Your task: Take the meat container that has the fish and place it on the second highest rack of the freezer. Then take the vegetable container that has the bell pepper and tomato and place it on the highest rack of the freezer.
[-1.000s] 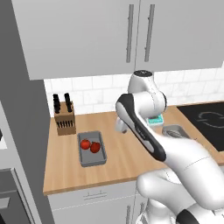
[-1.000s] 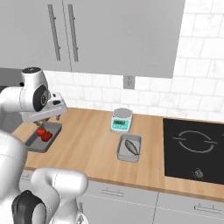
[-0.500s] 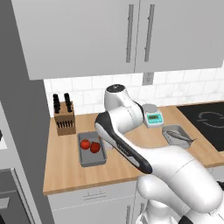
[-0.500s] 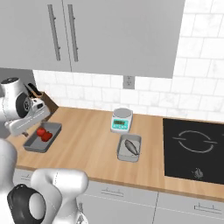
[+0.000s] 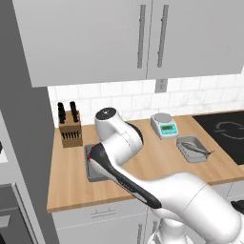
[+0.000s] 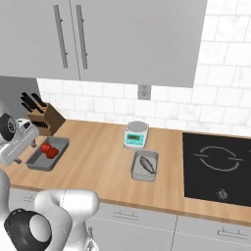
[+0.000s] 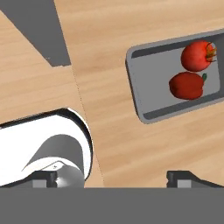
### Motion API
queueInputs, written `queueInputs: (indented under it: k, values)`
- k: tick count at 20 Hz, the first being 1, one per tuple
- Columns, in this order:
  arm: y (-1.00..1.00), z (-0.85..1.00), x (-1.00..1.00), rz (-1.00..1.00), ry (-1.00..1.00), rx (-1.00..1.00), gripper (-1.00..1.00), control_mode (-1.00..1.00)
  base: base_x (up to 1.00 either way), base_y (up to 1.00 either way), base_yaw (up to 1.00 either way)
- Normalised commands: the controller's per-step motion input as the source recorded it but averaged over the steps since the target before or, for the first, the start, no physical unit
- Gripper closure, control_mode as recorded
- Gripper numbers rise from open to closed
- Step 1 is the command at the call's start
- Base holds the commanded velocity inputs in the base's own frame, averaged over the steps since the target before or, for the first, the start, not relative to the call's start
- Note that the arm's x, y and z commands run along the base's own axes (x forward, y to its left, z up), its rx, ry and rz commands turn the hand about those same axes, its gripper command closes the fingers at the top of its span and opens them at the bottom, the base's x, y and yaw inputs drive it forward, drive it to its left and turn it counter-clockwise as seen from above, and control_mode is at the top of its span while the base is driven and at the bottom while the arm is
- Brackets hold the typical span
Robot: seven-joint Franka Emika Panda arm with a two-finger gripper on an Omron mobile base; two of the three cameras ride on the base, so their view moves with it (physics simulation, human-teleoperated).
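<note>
Wooden counter [image 6: 98, 166] ran under grey cabinets [image 6: 127, 39]; vegetable container [image 7: 175, 76] sat beside the knife block [image 6: 41, 117], meat container [image 6: 145, 165] near the scale [image 6: 136, 135] and cooktop [image 6: 215, 166]. Gripper [image 7: 113, 178] hovered, jaws wide apart.

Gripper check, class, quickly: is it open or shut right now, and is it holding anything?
Gripper: open, holding nothing, above the wooden counter beside the vegetable container.

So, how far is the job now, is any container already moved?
Nothing looks done: the meat container with the fish sits on the counter by the scale, and the vegetable container sits near the knife block. The tool is open and empty above the counter. Both moves remain.
</note>
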Motion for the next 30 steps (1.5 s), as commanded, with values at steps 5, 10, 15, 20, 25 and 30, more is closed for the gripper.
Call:
queueInputs:
  k: [5,10,15,20,25,30]
  values:
    - [0.00,-0.33,0.00,0.03,0.00,0.00,-1.00,-1.00,0.00,0.00,0.00]
    - [0.06,-0.61,0.09,0.05,0.01,0.00,-1.00,-1.00,0.00,0.00,0.00]
    - [0.08,-0.48,0.17,0.06,0.01,0.00,-1.00,-1.00,0.00,0.00,0.00]
    - [0.17,-0.37,0.30,0.02,0.01,0.00,-1.00,-1.00,0.00,0.00,0.00]
    - [0.28,-0.13,0.27,0.02,0.01,0.00,-1.00,-1.00,0.00,0.00,0.00]
    - [0.08,-0.08,0.37,0.00,0.01,0.00,-1.00,-1.00,0.00,0.00,0.00]
